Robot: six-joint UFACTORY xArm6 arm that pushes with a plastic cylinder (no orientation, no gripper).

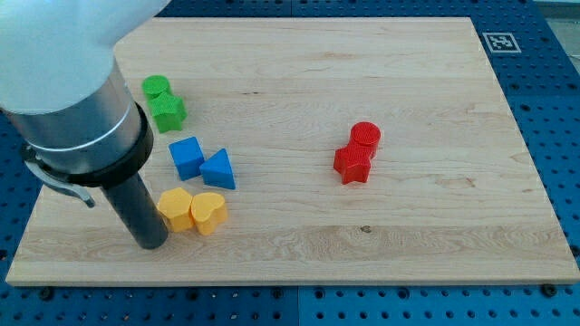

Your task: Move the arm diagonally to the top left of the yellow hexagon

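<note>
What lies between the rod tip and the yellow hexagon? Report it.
Nothing. In the camera view my tip sits just to the view's left of the yellow hexagon, slightly below it, with no block between them; whether they touch I cannot tell.

arm (63,54): white shell | grey band | black collar | dark rod (140,213)

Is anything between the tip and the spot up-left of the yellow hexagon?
Nothing visible blocks it. My tip sits right beside the yellow hexagon, on the view's left and slightly below. The board up-left of it holds no block; the blue cube lies above the hexagon, slightly to the view's right.
</note>
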